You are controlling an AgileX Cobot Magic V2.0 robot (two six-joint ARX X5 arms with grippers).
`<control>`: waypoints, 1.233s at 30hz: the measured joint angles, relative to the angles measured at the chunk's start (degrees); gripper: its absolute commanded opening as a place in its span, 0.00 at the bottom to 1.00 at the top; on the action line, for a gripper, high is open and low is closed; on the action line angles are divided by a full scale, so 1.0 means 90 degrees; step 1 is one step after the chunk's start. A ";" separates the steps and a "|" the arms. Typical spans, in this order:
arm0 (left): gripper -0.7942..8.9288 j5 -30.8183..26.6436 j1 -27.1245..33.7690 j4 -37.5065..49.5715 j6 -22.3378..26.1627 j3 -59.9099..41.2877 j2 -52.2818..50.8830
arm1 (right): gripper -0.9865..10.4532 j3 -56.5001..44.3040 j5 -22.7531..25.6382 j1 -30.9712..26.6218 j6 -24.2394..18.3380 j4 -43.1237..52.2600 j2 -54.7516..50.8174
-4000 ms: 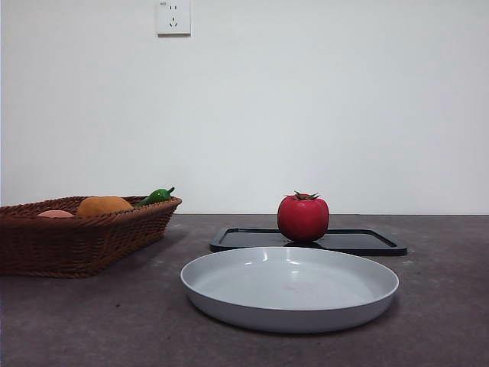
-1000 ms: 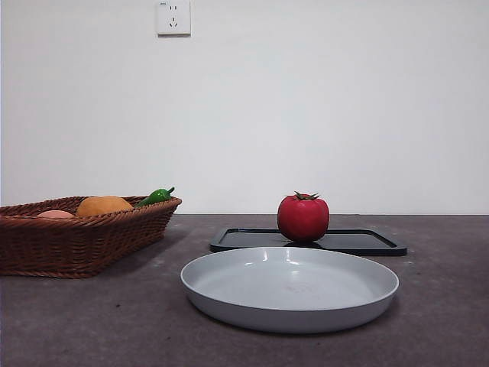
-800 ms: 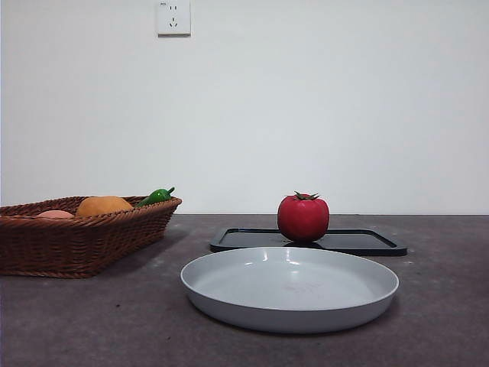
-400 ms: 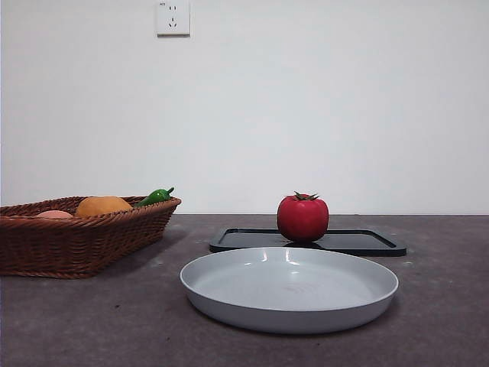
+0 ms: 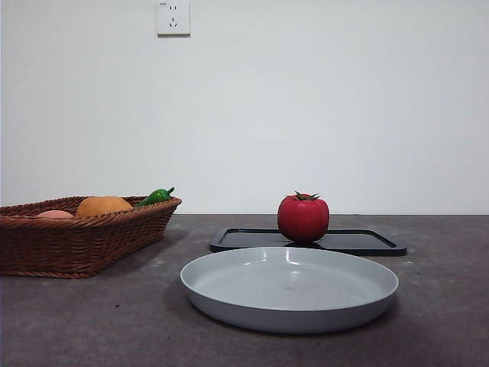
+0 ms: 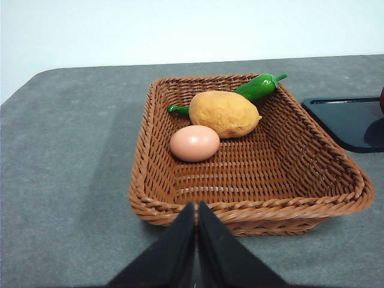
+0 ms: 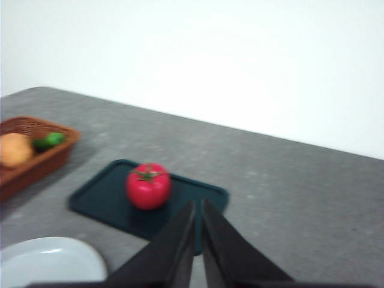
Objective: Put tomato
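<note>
The tomato (image 5: 302, 219) is sitting on the black tray (image 5: 359, 242). The right gripper (image 7: 198, 211) is aiming at it, fingers together; it should be spreading them wide before descending. The left gripper (image 6: 196, 213), pressed together, is waiting in front of the basket (image 6: 312, 174).

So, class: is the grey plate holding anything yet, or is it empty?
Empty. The grey plate shows a bare inside; the tomato stands upright on the black tray behind it.

Wicker basket (image 5: 76, 245) holding orange fruit (image 5: 103, 205), green pepper (image 5: 157, 196), egg (image 6: 194, 143), grey plate (image 5: 290, 289), black tray (image 5: 359, 241)
</note>
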 measured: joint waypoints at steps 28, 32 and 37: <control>0.09 0.0000 0.0000 0.0002 -0.0002 0.0000 0.0000 | 0.09 -0.3463 0.2062 -0.0015 0.0610 0.1064 -0.2033; 0.09 0.0000 0.0000 0.0002 -0.0002 0.0000 0.0000 | 0.09 -0.3466 0.2062 -0.0015 0.0624 0.1139 -0.2035; 0.09 0.0000 0.0000 0.0002 -0.0002 0.0000 0.0000 | 0.09 -0.3463 0.2062 -0.0015 0.0627 0.1226 -0.2035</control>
